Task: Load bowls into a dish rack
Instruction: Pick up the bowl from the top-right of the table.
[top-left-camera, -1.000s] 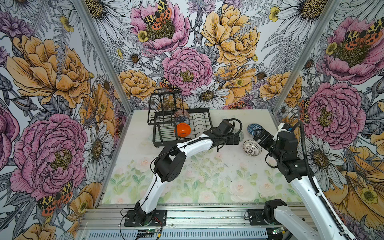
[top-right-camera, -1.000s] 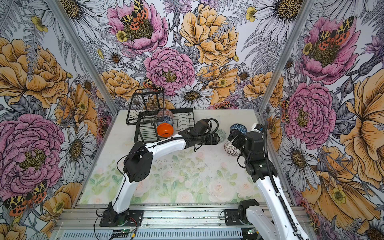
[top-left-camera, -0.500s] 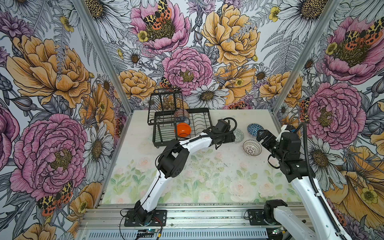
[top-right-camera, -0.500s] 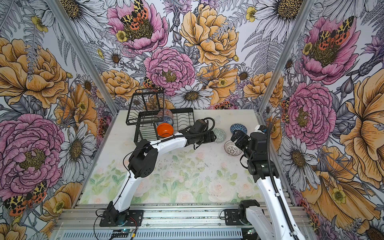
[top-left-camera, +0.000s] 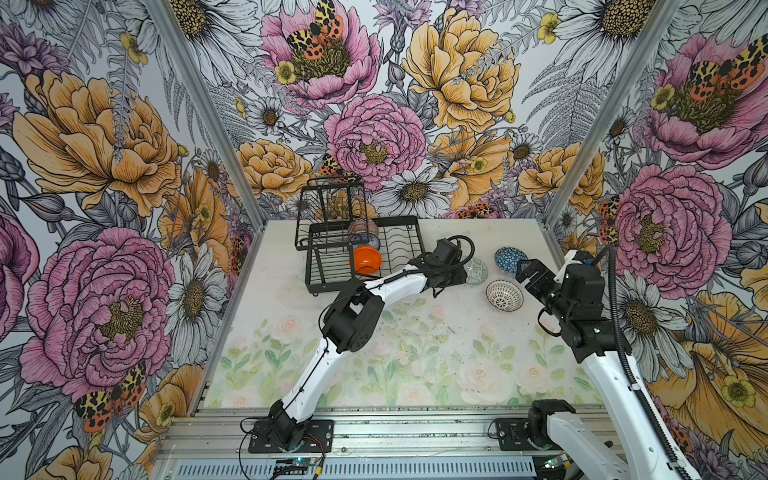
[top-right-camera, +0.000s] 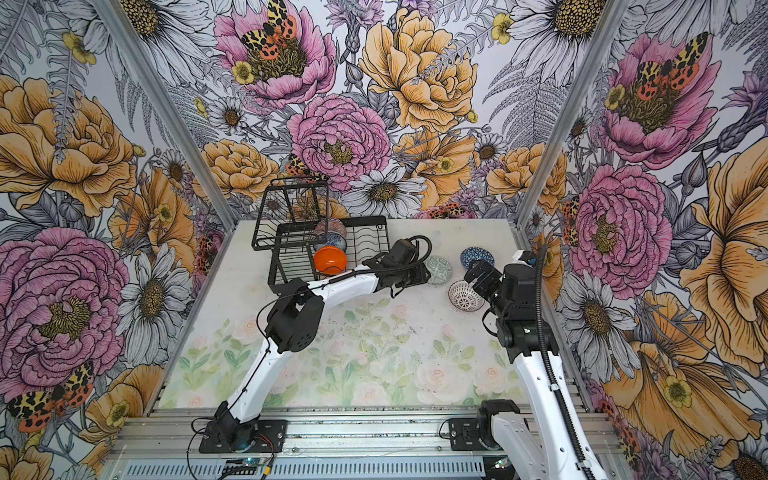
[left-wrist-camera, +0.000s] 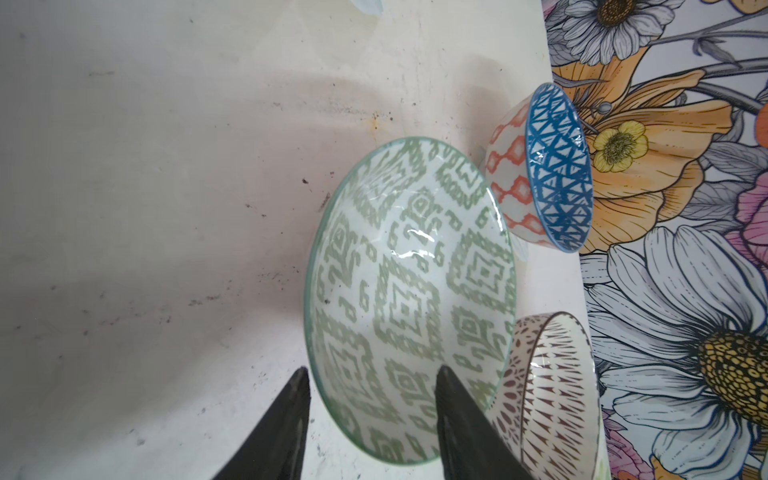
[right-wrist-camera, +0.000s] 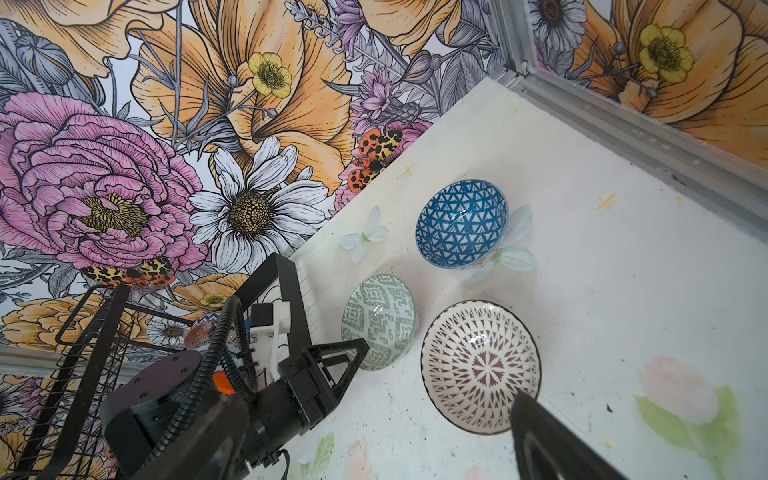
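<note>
The left gripper (left-wrist-camera: 372, 372) has its jaws astride the rim of a pale green patterned bowl (left-wrist-camera: 411, 291); whether they pinch it is unclear. The right gripper (top-left-camera: 527, 271) holds its jaws spread near a black-and-white lattice bowl (top-left-camera: 504, 295).

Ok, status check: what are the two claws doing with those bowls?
Left gripper open, straddling rim of green-patterned bowl. Right gripper open, empty, near black-white lattice bowl. That bowl sits close beside the green one.

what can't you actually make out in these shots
Left wrist view: whether the left gripper pinches the pale green bowl rim; contact is unclear.
Right wrist view: both fingers of the right gripper show, but blurred; the frame edge cuts off the rest.
Both top views: patterns of the two bowls behind the orange bowl, screened by dish rack wires.
</note>
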